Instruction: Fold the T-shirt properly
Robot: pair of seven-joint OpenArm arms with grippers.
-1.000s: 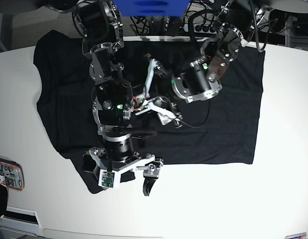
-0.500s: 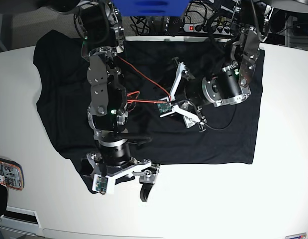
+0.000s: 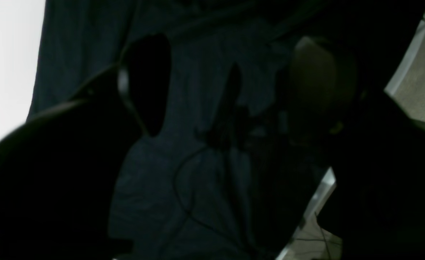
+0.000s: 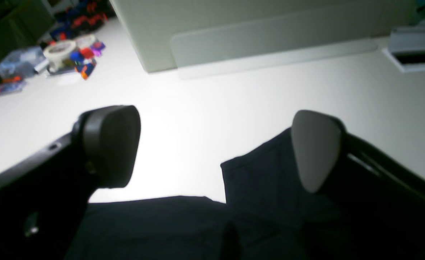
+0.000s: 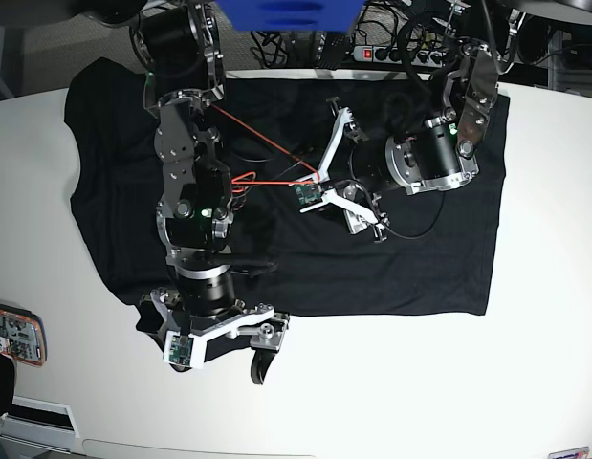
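the t-shirt (image 5: 391, 258) lies spread flat on the white table (image 5: 544, 287). right pincer (image 4: 212, 151) stands wide apart, empty, over the shirt's near corner. left pincer (image 5: 348, 167) hangs over mid-shirt, spread apart, gripping nothing.

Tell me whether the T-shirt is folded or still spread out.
Spread, not folded. In the base view the T-shirt lies flat as one wide layer across the table; only the sleeve by the right tool looks bunched.
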